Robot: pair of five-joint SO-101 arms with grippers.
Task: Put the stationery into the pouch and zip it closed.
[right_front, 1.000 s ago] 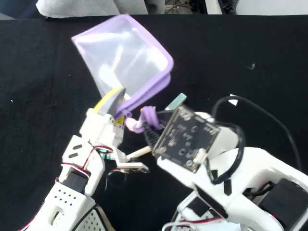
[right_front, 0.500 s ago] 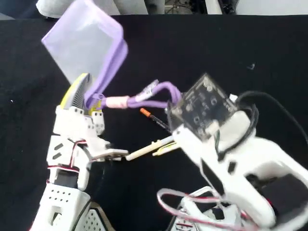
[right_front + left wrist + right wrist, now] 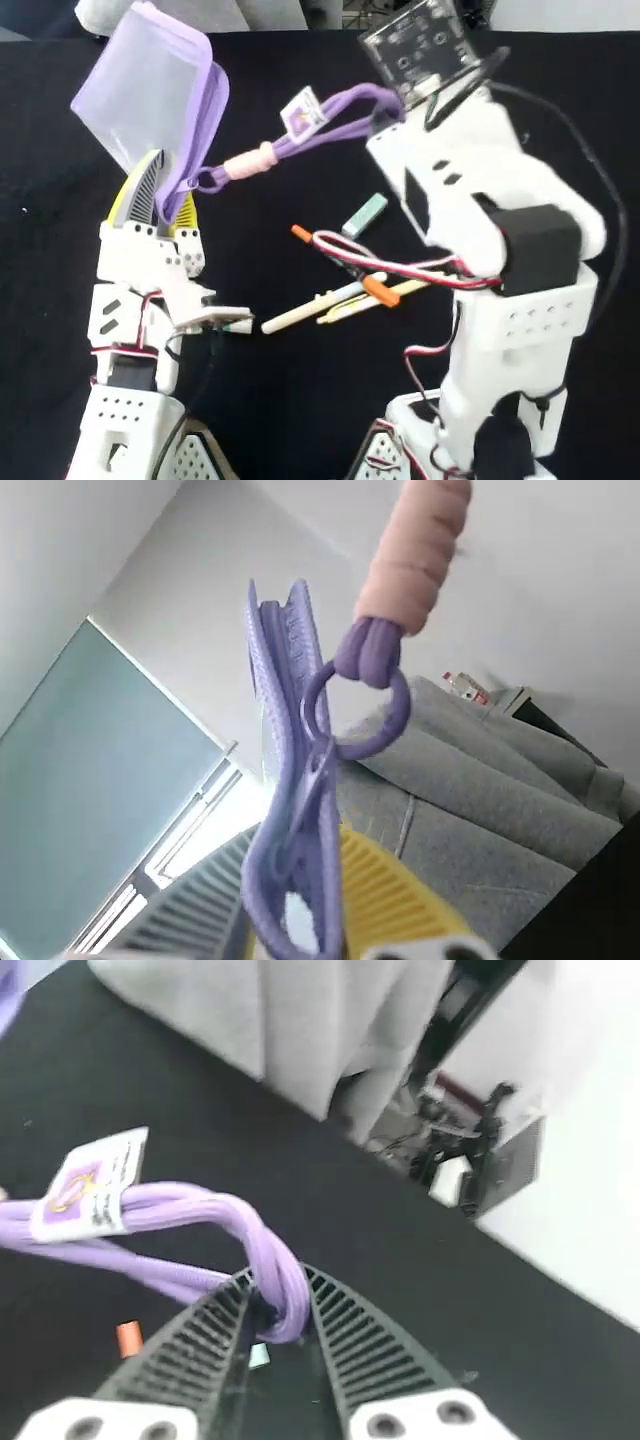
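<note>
A translucent purple pouch [image 3: 150, 85] hangs in the air at the back left, clear of the table. My left gripper [image 3: 160, 200], with yellow fingers [image 3: 390, 900], is shut on the pouch's zipper edge [image 3: 285, 780]. A purple wrist strap [image 3: 320, 125] with a pink bead [image 3: 248, 160] and a tag [image 3: 303, 110] runs taut from the zipper ring [image 3: 365, 705] to my right gripper [image 3: 385, 105]. The right gripper [image 3: 275, 1310] is shut on the strap's loop [image 3: 180, 1205]. Loose on the black table lie a cream pen [image 3: 310, 308], an orange marker [image 3: 380, 290], a green eraser [image 3: 365, 215] and a yellow pen [image 3: 325, 245].
The right arm's red and white cable [image 3: 400, 272] droops over the pens. A grey cloth [image 3: 160, 15] lies beyond the table's back edge. Bare black table [image 3: 560, 120] stretches to the right and at the far left.
The right gripper has swung toward the back of the table, pulling the strap straight. The left gripper has carried the pouch left and up. The stationery is now uncovered.
</note>
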